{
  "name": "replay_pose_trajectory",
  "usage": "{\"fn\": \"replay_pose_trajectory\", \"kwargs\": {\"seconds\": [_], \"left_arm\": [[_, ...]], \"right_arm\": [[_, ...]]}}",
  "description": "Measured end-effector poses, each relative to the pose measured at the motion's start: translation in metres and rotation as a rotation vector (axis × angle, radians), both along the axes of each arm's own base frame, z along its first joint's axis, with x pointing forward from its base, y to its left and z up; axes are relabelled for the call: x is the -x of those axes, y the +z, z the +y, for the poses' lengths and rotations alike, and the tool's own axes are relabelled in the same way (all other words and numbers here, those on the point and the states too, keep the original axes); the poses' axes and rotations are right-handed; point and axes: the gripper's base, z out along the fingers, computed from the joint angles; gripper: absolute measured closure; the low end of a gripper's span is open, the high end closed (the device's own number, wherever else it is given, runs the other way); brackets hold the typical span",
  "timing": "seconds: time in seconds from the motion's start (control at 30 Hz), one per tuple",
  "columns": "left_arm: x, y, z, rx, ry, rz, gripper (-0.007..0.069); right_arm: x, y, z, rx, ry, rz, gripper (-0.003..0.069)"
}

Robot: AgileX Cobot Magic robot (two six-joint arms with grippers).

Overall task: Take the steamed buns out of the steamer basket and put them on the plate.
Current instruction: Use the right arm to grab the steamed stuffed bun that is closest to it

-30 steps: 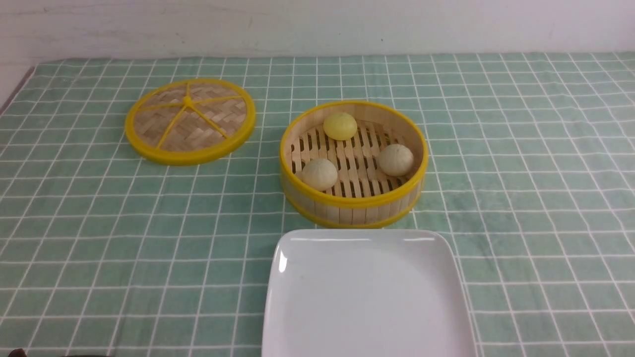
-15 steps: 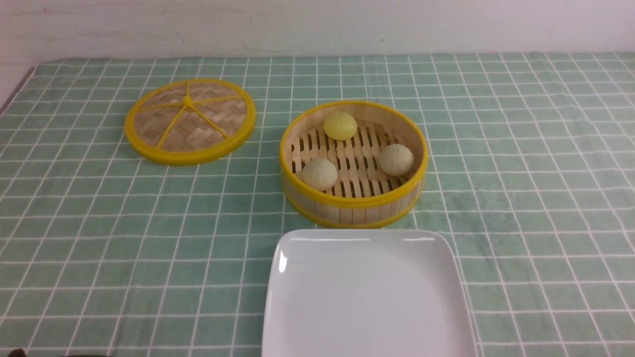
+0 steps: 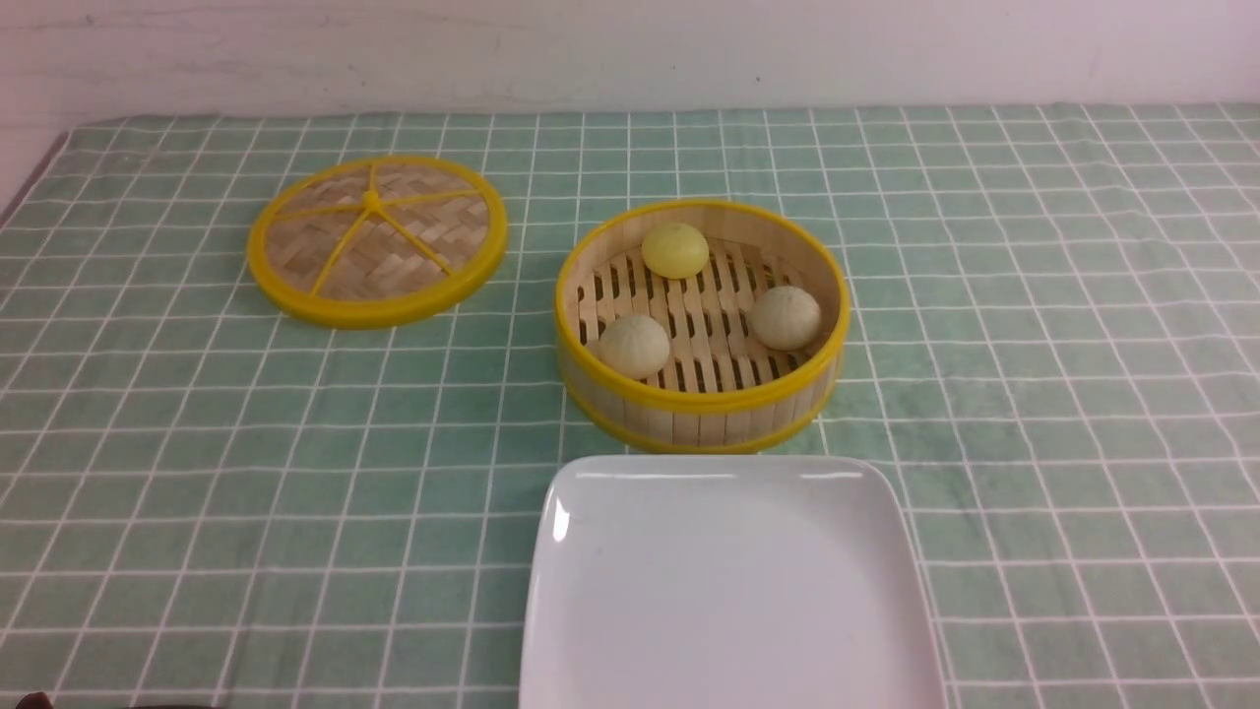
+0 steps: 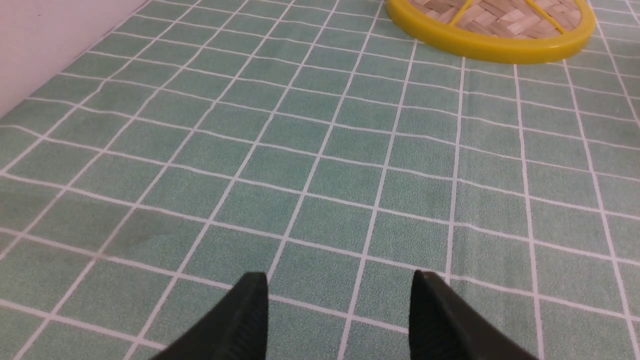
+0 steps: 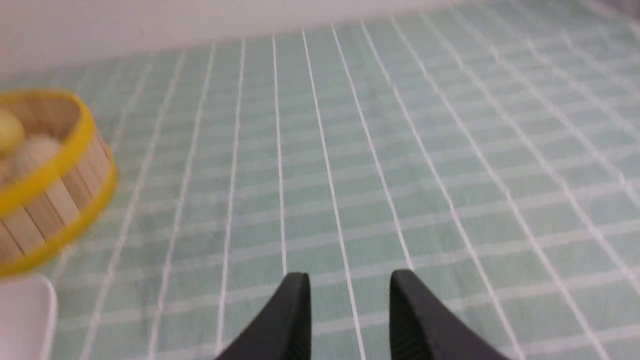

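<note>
Buns (image 3: 635, 345) lie uncovered in the steamer basket (image 3: 701, 412), plate (image 3: 728, 591) just before it, likely for short carries; my left tool (image 4: 338, 274) and right tool (image 5: 350, 274) stand apart, empty.

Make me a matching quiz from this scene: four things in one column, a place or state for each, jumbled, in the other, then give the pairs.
Column one
1. yellow bun
2. woven lid
3. square plate
4. left pincer

Column two
A. open above bare tablecloth
B. lying flat, to the left of the steamer basket
C. nearest the front camera
D. inside the basket, by its far wall

Pairs: 1-D, 2-B, 3-C, 4-A
</note>
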Motion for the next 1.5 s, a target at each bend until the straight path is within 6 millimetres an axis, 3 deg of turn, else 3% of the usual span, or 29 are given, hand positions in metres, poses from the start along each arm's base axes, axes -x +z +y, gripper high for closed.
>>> {"fn": "replay_pose_trajectory", "kwargs": {"seconds": [0.1, 0.2, 0.4, 0.87, 1.5], "left_arm": [[0.0, 0.0, 0.0, 0.0, 0.0, 0.0, 0.0225], [0.0, 0.0, 0.0, 0.0, 0.0, 0.0, 0.0225], [0.0, 0.0, 0.0, 0.0, 0.0, 0.0, 0.0225], [0.0, 0.0, 0.0, 0.0, 0.0, 0.0, 0.0225], [0.0, 0.0, 0.0, 0.01, -0.001, -0.014, 0.0225]], "right_arm": [[0.017, 0.06, 0.001, -0.033, 0.011, -0.188, 0.0416], [0.036, 0.099, 0.003, -0.083, 0.027, -0.286, 0.0416], [0.061, 0.134, 0.005, -0.148, 0.061, -0.373, 0.0416], [0.065, 0.146, 0.006, -0.151, 0.075, -0.49, 0.0416], [0.064, 0.141, 0.006, -0.154, 0.071, -0.43, 0.0416]]}}
